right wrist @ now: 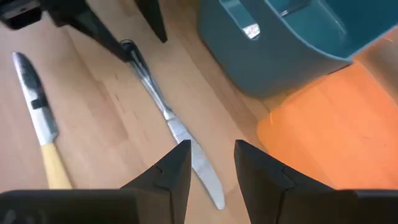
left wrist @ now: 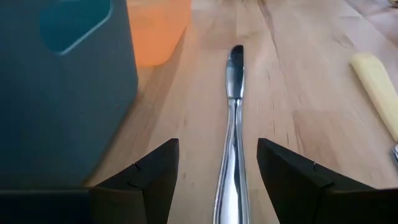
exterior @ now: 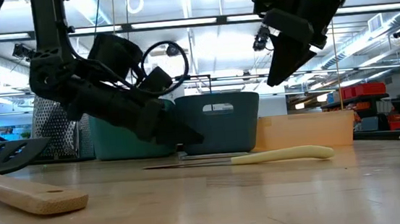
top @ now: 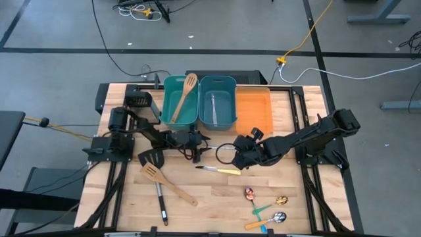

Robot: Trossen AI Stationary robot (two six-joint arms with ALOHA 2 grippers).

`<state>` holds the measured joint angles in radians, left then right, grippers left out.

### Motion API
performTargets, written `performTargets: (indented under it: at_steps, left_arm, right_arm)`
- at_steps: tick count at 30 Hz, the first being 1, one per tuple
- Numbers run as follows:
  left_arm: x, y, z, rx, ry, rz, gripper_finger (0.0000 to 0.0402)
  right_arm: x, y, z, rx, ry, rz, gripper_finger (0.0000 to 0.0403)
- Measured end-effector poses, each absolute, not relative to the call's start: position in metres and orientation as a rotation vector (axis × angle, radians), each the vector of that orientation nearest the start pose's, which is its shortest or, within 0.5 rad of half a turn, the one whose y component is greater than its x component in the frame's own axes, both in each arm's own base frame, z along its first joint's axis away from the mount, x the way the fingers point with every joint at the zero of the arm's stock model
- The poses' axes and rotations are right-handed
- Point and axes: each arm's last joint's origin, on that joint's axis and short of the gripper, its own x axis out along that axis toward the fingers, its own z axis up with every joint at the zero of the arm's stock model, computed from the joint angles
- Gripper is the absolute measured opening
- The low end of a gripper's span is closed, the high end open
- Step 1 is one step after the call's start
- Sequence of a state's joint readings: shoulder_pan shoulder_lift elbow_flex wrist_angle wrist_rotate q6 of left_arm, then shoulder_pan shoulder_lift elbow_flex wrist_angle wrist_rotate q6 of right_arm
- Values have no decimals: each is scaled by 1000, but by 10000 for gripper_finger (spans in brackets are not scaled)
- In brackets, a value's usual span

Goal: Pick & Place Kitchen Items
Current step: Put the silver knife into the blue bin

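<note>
Left gripper [left wrist: 217, 180] open astride silver table knife [left wrist: 233, 124] for pickup; right gripper [right wrist: 211, 165] parted, empty, hovering above.

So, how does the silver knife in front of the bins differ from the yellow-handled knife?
The silver knife is metal along its whole length; the yellow-handled knife has a pale yellow handle. The silver knife lies between the open fingers of the left claw, while the yellow-handled knife lies free, farther from the bins. Both lie flat on the wooden table.
</note>
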<state>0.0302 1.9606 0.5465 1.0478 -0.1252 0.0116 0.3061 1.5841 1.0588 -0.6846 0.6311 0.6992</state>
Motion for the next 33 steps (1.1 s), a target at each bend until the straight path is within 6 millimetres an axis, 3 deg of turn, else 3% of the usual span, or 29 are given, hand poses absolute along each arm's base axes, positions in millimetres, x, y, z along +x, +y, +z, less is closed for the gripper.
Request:
performTargets:
  at_steps: [7, 33]
  left_arm:
    - [307, 20, 79, -15, 375, 114, 222]
    - [308, 15, 77, -14, 397, 128, 222]
  right_arm:
    - [287, 81, 211, 61, 903, -611, 132]
    - [288, 83, 212, 73, 881, -609, 132]
